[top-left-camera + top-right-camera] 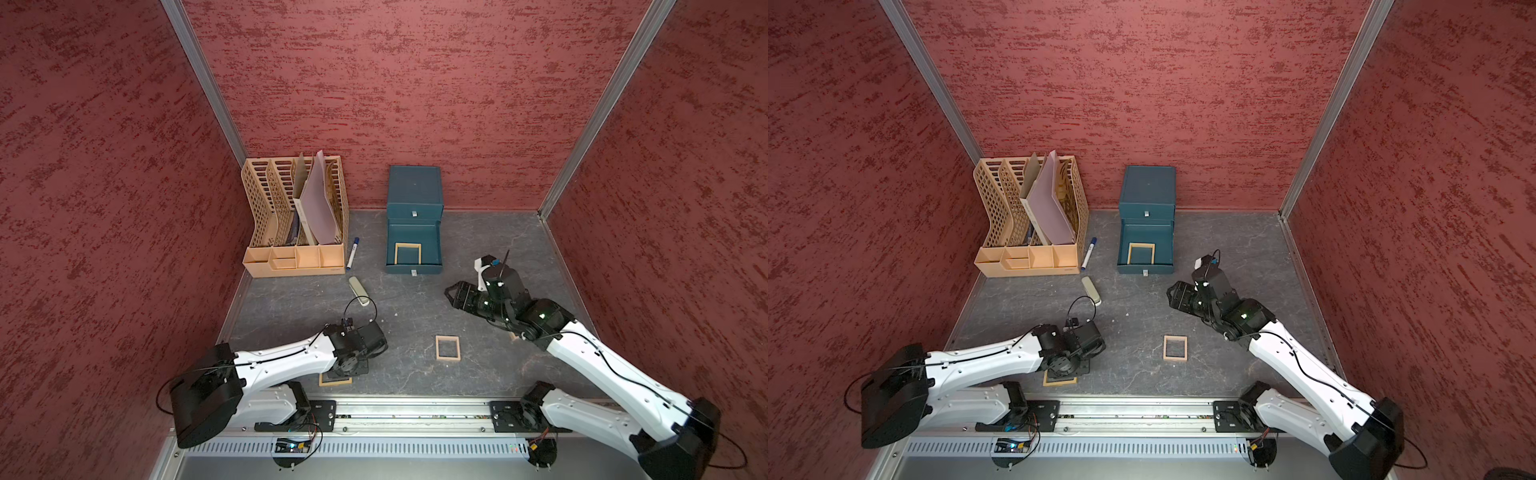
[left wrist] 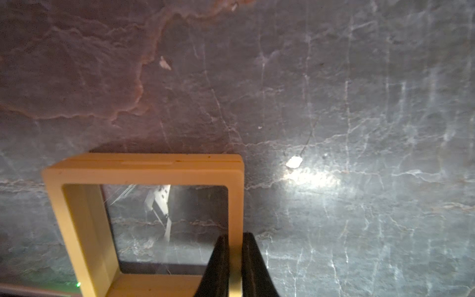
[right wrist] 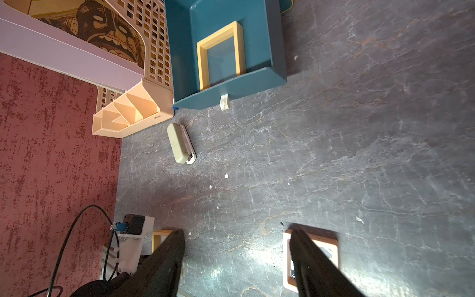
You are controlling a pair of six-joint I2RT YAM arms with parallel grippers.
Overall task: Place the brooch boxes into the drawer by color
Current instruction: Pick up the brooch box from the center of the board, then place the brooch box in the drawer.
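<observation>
— Grey stone-look tabletop (image 1: 291, 307), red walls on three sides. Where are you in the sort?

— On the second tan one, I reckon. My left gripper (image 2: 235, 239) is clamped on one side wall of a tan box (image 2: 144, 169) near my edge of the table, one finger inside the frame and one outside. I can't tell whether it is off the surface yet.

— And the right?

— My right gripper (image 3: 236, 232) hangs empty, jaws wide apart, over bare table near the front corner of the drawer (image 1: 433, 249).

— What's in that drawer?

— A second tan box (image 1: 407, 253), lying flat up against the front wall, with free floor behind it. It's the lower drawer of the blue chest (image 1: 414, 187), standing open; the upper one is shut. A third tan box (image 1: 447, 347) lies flat on the table between my arms. I see no black ones in these views.

— Next move?

— Lift straight up, carry it across and lower it behind the one inside. The pinch is on a thin wall, so I'd go gently. The organiser (image 1: 291, 259) holds papers in its back slots; its front trays look empty.
</observation>
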